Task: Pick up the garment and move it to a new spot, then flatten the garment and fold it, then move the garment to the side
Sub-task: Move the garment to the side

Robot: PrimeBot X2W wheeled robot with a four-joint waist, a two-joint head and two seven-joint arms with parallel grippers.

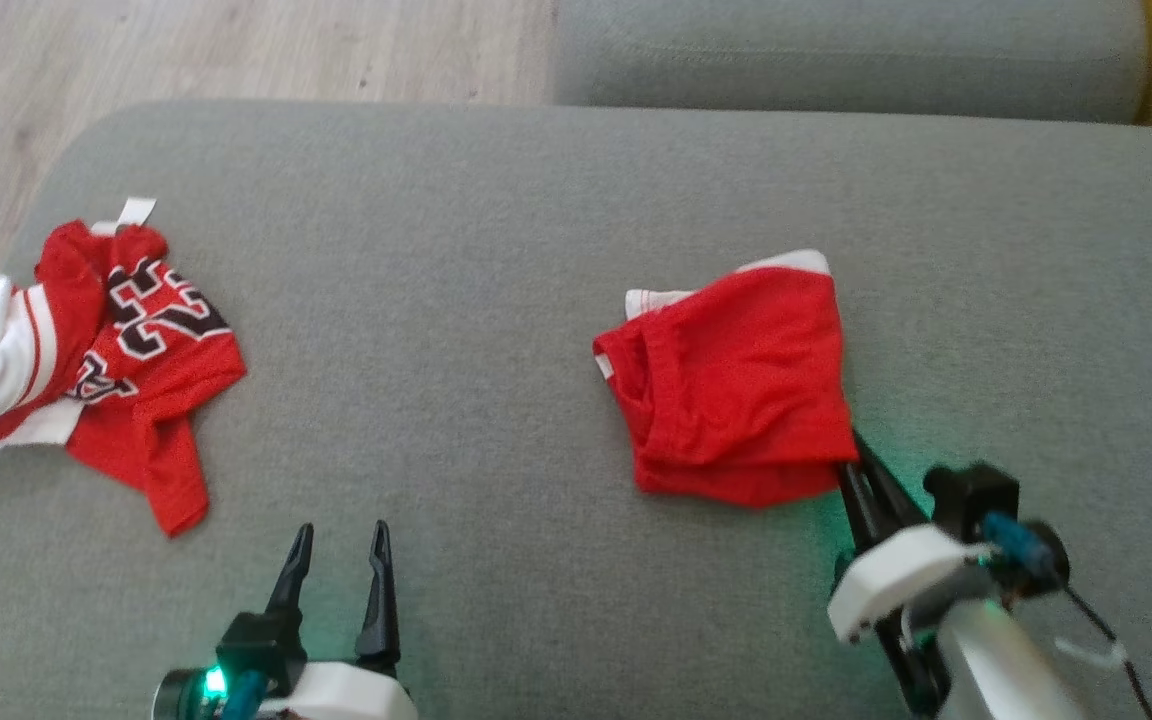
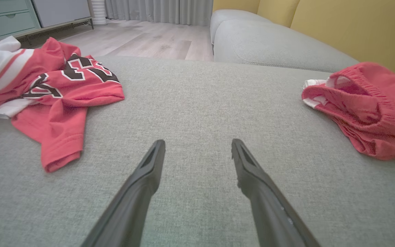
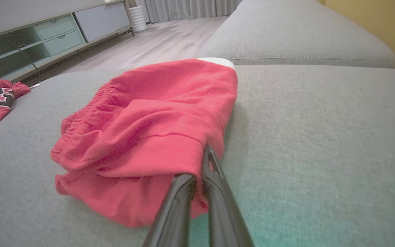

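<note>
While the right pincer (image 1: 853, 447) clenches the near corner of the folded red garment (image 1: 736, 385) lying just ahead of it, move-aside step seems in hand. Next: let go of the garment; left pincer (image 1: 341, 528) released.

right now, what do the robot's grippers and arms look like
The left gripper and right gripper each have two long dark fingers on a white housing. A green light glows by the left one; the right carries a blue connector and black cable.
</note>
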